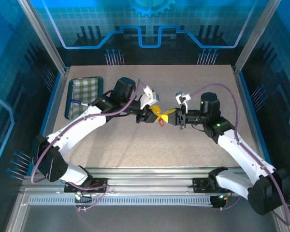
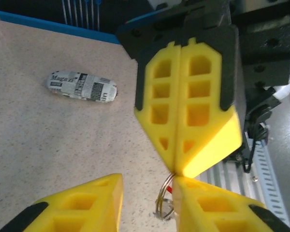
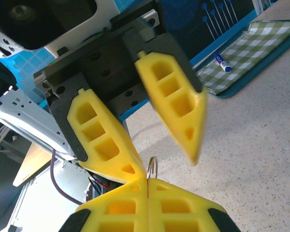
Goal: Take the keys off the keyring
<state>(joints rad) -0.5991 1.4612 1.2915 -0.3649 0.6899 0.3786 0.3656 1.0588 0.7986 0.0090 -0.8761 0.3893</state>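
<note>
The keyring (image 2: 161, 195) is a thin silver wire loop with a small red piece (image 1: 161, 121) on it, held above the table's middle. My right gripper (image 3: 147, 180) is shut on it, and the loop's top (image 3: 152, 158) pokes out above the pinched tips. That same shut gripper (image 2: 176, 171) shows from the left wrist view with the loop hanging below its tip. My left gripper (image 2: 147, 181) is open, and the loop sits between its fingers, close against the right-hand one (image 2: 212, 205). I cannot make out a key.
A green checked tray (image 1: 83, 95) holding a blue-and-white pen (image 1: 77, 101) lies at the table's left side. A small oval object with newspaper print (image 2: 82, 87) lies on the speckled tabletop. Both arms meet at the table's middle (image 1: 162, 116).
</note>
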